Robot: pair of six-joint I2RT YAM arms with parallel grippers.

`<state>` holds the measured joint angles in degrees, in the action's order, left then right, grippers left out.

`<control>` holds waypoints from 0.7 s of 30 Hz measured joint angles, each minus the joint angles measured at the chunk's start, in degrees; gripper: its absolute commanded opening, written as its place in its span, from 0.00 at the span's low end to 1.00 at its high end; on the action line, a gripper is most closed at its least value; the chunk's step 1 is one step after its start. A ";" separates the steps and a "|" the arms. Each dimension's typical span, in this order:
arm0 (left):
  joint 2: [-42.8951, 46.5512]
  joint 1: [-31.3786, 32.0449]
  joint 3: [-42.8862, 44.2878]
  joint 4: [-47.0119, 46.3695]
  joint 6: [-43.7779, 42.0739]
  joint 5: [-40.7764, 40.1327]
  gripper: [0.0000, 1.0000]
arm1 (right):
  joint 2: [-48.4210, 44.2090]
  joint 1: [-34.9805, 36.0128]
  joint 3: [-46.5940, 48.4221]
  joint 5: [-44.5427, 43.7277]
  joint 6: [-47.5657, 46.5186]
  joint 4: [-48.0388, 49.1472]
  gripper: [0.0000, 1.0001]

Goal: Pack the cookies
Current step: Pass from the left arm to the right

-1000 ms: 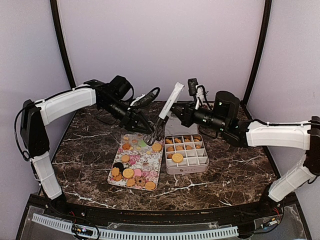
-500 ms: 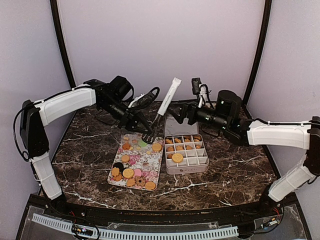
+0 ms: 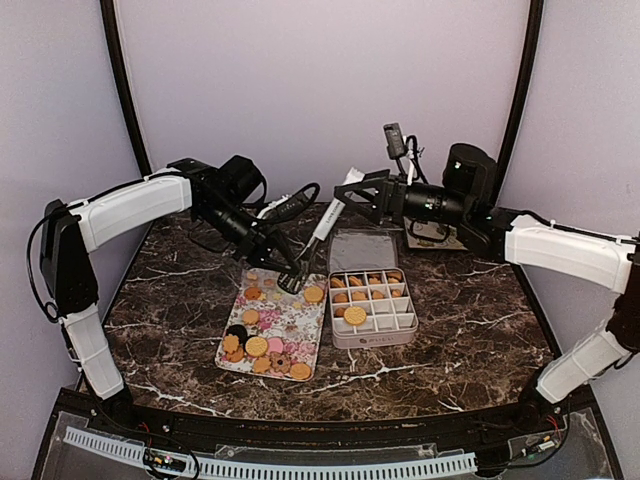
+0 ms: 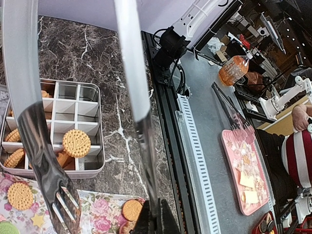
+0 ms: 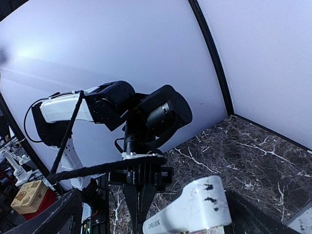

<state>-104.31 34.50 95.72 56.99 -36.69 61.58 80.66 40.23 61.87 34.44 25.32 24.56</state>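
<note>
Gripping the metal tongs [image 3: 322, 230] low on their shaft, the left claw [image 3: 286, 259] is holding them tilted over the far end of the floral tray [image 3: 290, 318], forked tips hanging just above it. The right claw [image 3: 352, 192] is hovering by the white handle end with its fingers spread wide, holding nothing; whether it is touching the handle I cannot tell. Most of the cookies [image 3: 257, 346] are lying loose on the tray. A few are sitting in the far cells of the gridded tin [image 3: 372, 338] just beside it on the marbled counter [image 3: 450, 330], and one ridged round biscuit [image 4: 76, 143] is resting across the dividers rather than down in a cell. The tongs are looking like polished, slick steel and the biscuits are thin, flat discs that are likely dry and brittle. A hard squeeze is likely to snap one, and a light squeeze is likely to let it slide out over the counter. Held by one claw only, the long tongs could twist in the grip. The cells are looking barely wider than a biscuit, so a tilted drop could perch another on the dividers, and the light tin could skid on the glossy stone.
</note>
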 measured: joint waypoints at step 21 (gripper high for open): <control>0.00 0.00 0.11 3.41 -3.78 -1.16 0.00 | 9.14 -0.44 4.26 14.32 2.38 -4.68 0.59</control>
<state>-104.31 34.50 95.83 60.40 -40.47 60.42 89.80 39.79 66.13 48.75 27.70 19.88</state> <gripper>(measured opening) 0.008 0.642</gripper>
